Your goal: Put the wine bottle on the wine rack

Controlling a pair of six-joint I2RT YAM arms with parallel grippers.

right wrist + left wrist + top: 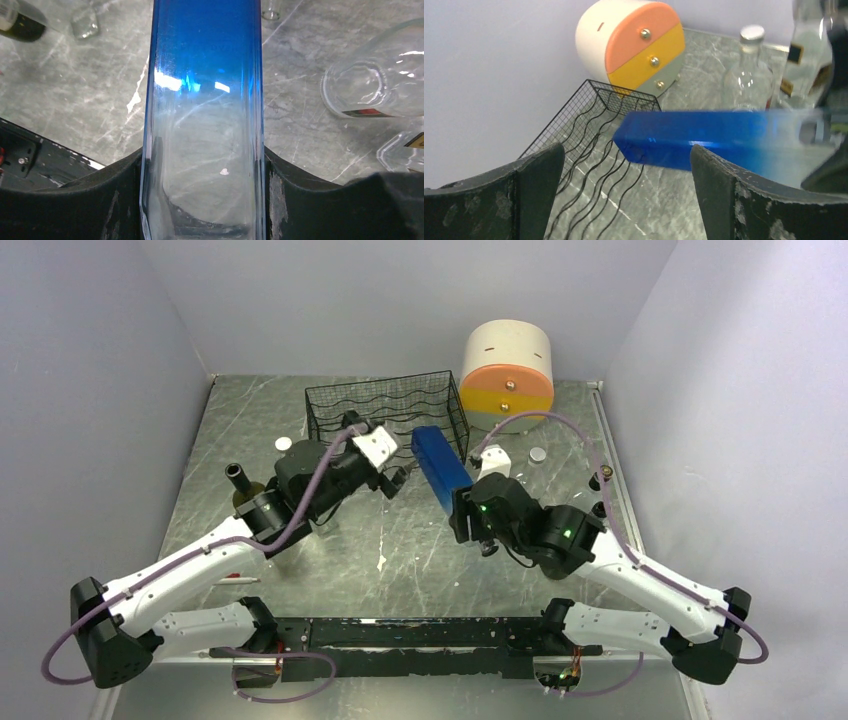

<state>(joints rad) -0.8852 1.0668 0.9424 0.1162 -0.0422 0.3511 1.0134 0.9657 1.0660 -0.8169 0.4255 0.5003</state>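
Note:
The wine bottle (440,468) is a square one, blue glass fading to clear. It lies level above the table, its blue end pointing at the near right corner of the black wire wine rack (385,405). My right gripper (470,510) is shut on its clear end, both fingers pressed against the bottle's (205,100) flat sides in the right wrist view, where the gripper (202,155) fills the bottom edge. My left gripper (395,480) stands open just left of the bottle, holding nothing. In its wrist view the left gripper (626,150) faces the rack (589,130) and the bottle (704,137).
A round cream, orange and yellow drawer unit (507,375) stands behind the rack's right end. A dark bottle (240,480) stands at the left by my left arm. Clear glass bottles (749,80) stand to the right, and one (380,80) shows in the right wrist view. Small caps (284,443) sit on standing clear bottles.

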